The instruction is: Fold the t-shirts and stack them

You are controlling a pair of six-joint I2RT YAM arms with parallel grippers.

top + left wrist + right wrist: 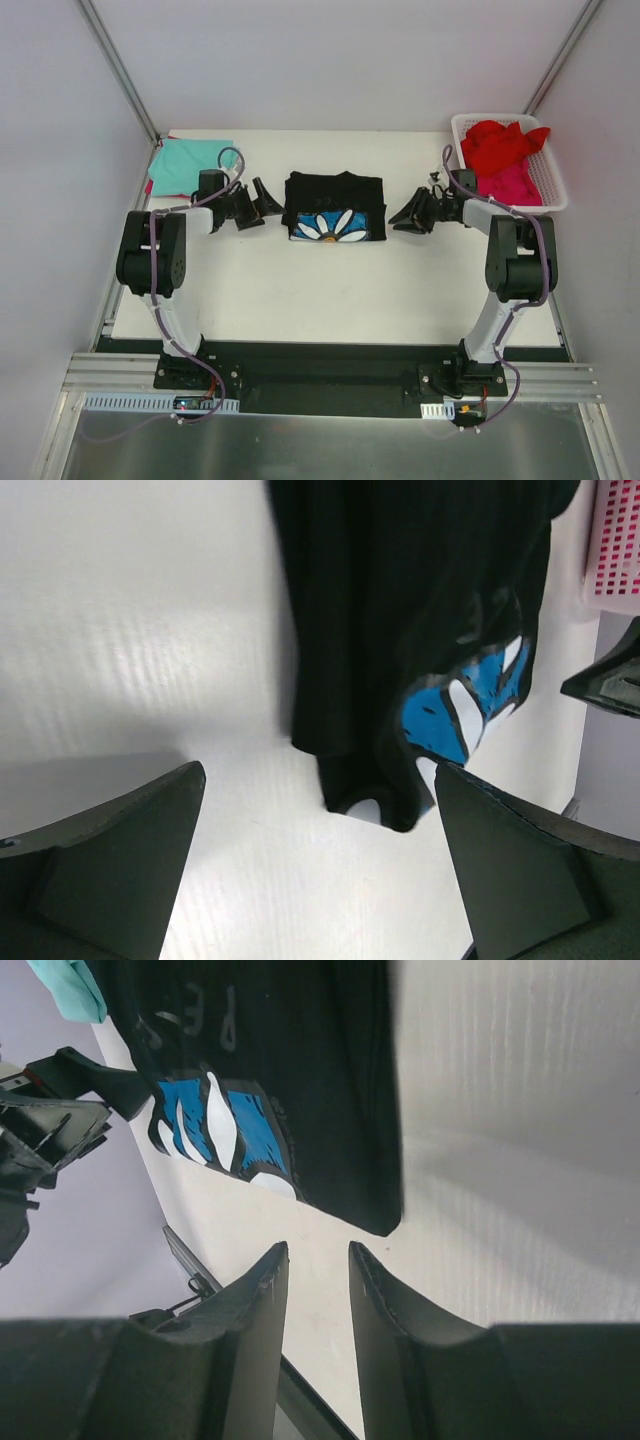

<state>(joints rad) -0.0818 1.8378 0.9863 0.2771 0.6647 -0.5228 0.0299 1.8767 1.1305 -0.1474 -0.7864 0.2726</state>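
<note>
Noting teal t-shirt [190,163] lying on desk [300,290] just behind left hand [320,775]. Finding left hand gaping wide, gripping nothing, fingertips pointing at folded black t-shirt [335,195] lying between both hands. Finding right hand [316,1252] slightly parted, holding nothing. Seeing red t-shirt [505,145] and pink t-shirt [515,185] resting in basket [555,185] behind right hand.

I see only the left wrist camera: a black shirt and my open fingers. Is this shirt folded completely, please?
Observer: Yes, the black shirt lies folded into a rectangle in the middle of the table.
Operator: Where are the other shirts?
Observer: A teal shirt lies at the far left corner.
Operator: And the red ones?
Observer: The red shirts are heaped in the white basket at the far right.
</note>
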